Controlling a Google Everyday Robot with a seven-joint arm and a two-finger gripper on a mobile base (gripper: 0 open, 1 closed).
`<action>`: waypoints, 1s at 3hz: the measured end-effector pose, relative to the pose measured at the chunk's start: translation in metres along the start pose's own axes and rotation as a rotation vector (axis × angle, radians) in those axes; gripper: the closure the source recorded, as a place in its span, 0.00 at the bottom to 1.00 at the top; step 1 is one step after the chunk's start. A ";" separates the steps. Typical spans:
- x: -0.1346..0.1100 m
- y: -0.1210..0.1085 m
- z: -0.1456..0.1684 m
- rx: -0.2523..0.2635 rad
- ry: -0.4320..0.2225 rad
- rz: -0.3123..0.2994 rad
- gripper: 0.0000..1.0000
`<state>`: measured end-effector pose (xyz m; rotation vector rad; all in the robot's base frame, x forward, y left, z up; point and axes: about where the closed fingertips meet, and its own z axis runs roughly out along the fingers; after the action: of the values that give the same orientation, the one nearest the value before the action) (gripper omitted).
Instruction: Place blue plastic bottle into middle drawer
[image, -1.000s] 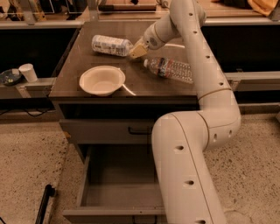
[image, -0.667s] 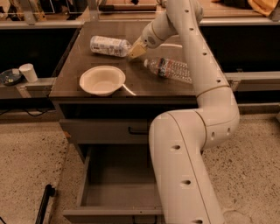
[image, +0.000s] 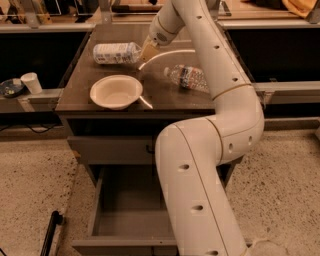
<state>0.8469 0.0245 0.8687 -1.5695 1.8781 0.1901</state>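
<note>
The blue plastic bottle (image: 116, 53) lies on its side at the back left of the dark tabletop, its body wrapped in a white and pale-blue label. My gripper (image: 146, 52) is just at the bottle's right end, low over the table, at the end of the white arm that reaches in from above. The middle drawer (image: 125, 205) stands pulled out below the table, with a bare grey floor. My arm hides its right part.
A white bowl (image: 116, 92) sits near the table's front left. A clear ribbed bottle (image: 189, 78) lies to the right of the gripper. A shut grey drawer front (image: 110, 149) is above the open drawer. A white cup (image: 32, 82) stands on a ledge at far left.
My gripper has moved left across the table and is now closer to the blue plastic bottle's right end. The blue bottle has also moved left; the clear bottle, bowl and drawer have not moved.
</note>
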 end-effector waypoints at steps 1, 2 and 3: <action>-0.011 0.002 -0.008 0.016 0.070 -0.063 1.00; -0.015 -0.005 -0.027 0.043 0.024 -0.089 1.00; -0.020 -0.009 -0.049 0.066 -0.090 -0.110 1.00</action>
<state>0.8364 0.0134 0.9200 -1.5880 1.7076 0.1469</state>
